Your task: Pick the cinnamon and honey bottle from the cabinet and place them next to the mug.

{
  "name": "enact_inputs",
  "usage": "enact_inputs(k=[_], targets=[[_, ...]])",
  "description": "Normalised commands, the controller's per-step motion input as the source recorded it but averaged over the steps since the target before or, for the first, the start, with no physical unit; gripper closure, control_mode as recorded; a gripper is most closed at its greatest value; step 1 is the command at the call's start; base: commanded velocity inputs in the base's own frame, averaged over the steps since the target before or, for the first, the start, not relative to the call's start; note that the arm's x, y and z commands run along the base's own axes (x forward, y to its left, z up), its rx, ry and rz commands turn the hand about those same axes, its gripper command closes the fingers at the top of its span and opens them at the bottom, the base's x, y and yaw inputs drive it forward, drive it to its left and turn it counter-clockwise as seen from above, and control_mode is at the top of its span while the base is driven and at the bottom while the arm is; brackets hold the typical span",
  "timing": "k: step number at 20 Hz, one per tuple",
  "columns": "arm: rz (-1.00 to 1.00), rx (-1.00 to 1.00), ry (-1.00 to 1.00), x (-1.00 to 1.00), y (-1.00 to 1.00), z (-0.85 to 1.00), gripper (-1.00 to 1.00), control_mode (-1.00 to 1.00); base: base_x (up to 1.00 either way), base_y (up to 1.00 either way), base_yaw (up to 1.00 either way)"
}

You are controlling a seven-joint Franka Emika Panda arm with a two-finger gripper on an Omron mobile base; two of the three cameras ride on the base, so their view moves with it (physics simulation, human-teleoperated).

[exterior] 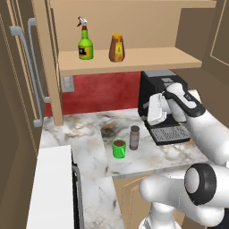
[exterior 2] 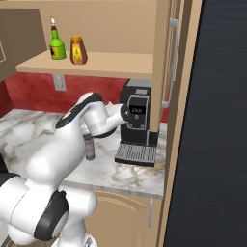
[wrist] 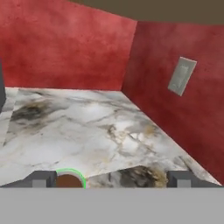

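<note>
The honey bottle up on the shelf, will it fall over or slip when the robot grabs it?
The honey bottle probably stands steady, since it looks widest at the bottom. Its shoulders narrow toward the cap, so a high grip might slide off; squeezing the wide middle seems safer. The green spray bottle stands beside it on the cabinet shelf, apart, so a careless nudge could knock that one instead.

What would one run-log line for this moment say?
cinnamon: on counter beside mug | honey bottle: on cabinet shelf | gripper: jaws open, empty

Green mug (exterior: 119, 148), amber honey bottle (exterior: 116, 48), grey-brown cinnamon (exterior: 134, 137), veined white-marble counter (exterior: 85, 143).
</note>
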Motion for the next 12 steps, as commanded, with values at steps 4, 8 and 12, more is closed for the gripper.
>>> enact_inputs(k=[4, 8, 12], targets=[[-0.35, 0.04, 0.17, -0.52, 0.0, 0.18, -1.0, -1.0, 0.0, 0.0, 0.0], [-0.48, 0.01, 0.21, -0.41, 0.0, 0.2, -1.0, -1.0, 0.0, 0.0, 0.0], [-0.58, 0.0, 0.22, -0.29, 0.0, 0.34, -1.0, -1.0, 0.0, 0.0, 0.0]])
